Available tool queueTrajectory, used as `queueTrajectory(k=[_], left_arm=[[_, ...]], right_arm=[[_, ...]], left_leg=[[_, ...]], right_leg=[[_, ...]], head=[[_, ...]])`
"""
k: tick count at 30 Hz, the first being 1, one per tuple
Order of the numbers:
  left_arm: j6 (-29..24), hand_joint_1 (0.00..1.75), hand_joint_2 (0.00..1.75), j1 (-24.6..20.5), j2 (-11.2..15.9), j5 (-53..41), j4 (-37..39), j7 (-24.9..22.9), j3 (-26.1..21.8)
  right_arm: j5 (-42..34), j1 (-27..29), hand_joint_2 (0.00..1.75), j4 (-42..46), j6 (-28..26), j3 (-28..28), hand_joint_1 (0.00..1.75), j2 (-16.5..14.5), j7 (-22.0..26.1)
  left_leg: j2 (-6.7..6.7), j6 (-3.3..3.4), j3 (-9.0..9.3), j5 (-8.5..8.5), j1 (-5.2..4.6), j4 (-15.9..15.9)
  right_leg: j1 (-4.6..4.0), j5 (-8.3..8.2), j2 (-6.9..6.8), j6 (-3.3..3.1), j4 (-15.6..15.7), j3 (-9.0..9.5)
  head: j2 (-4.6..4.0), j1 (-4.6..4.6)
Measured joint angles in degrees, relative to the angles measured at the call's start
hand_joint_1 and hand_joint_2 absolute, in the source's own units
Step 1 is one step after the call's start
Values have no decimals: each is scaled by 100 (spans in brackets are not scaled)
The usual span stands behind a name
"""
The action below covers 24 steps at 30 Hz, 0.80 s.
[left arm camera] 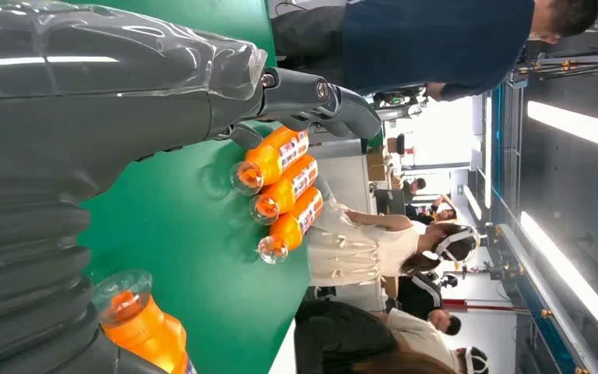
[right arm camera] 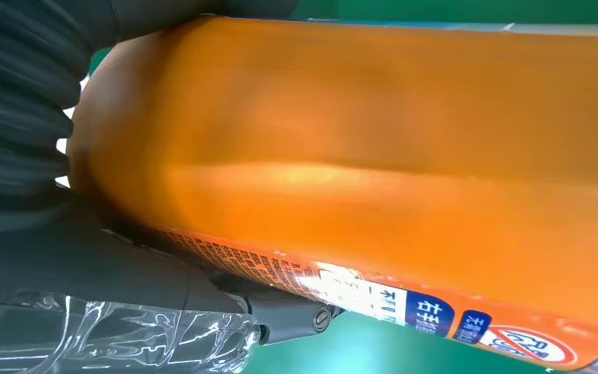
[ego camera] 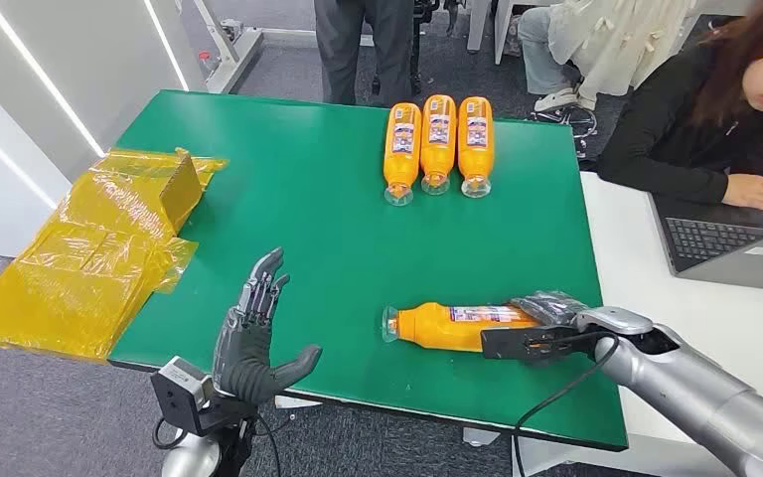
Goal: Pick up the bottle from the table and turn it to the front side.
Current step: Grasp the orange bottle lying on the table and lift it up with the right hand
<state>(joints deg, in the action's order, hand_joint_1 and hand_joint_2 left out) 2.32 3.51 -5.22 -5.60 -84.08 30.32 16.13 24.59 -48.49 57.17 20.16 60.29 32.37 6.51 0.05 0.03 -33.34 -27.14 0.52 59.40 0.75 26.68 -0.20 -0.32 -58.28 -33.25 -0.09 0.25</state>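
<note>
Your target, an orange bottle (ego camera: 454,325), lies on its side near the front edge of the green table (ego camera: 298,189), its clear cap end pointing toward your left and its label facing up. Your right hand (ego camera: 546,320) is wrapped around the bottle's base end, dark fingers (ego camera: 552,303) over the top; in the right wrist view the orange body (right arm camera: 374,156) presses against the palm, label print along its lower edge, so the hand grips the bottle while it rests on the table. Your left hand (ego camera: 254,333) hovers over the table's front left part, palm sideways, fingers spread, holding nothing, well apart from the bottle. At the far edge you see three more orange bottles (ego camera: 437,142) lying side by side, touching, caps toward you; the left wrist view shows the same row (left arm camera: 280,191). A heap of yellow plastic wrap (ego camera: 99,248) hangs off the table's left side. To your right, a person in a black top (ego camera: 695,119) sits at a white desk with a hand on a laptop (ego camera: 730,248). Another person stands beyond the far edge.
</note>
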Motion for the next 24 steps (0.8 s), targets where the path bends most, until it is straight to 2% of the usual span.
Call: queueTrajectory(k=[7, 10, 14, 20, 24], left_arm=[[-10, 0, 175, -3, 3, 0, -5, -21, 1], [-81, 0, 175, 30, 9, -20, -64, -58, 0], [-187, 0, 175, 146, 15, -99, -217, -105, -5], [-359, 0, 175, 312, 15, -340, -432, -203, -22], [-454, 0, 175, 399, 15, -408, -580, -246, -22]], right_arm=[[30, 184, 175, 356, -306, -99, 175, 195, -136], [178, 326, 175, 547, -786, -292, 175, 215, -166], [289, 673, 175, 1041, -1491, -810, 175, 224, -197], [1271, 1942, 175, 2214, -2643, -1882, 175, 291, -269], [1943, 2818, 175, 2936, -3093, -2519, 175, 250, -232]], left_leg=[[-1, 0, -4, 0, 0, 0], [-1, 0, -11, 0, 1, -1], [-4, -1, -14, -1, 2, -1], [-35, -1, -32, -4, 3, -4], [-37, 1, -36, -8, 2, -5]], right_leg=[[0, 0, 0, 0, -1, -2], [-1, 0, 0, 0, -2, -8], [-2, 1, -3, 0, -2, -15], [-3, 12, -33, 2, -1, -17], [-3, 18, -34, 8, 1, -21]], head=[[0, -1], [0, -1], [0, -2], [0, 0], [0, 1]])
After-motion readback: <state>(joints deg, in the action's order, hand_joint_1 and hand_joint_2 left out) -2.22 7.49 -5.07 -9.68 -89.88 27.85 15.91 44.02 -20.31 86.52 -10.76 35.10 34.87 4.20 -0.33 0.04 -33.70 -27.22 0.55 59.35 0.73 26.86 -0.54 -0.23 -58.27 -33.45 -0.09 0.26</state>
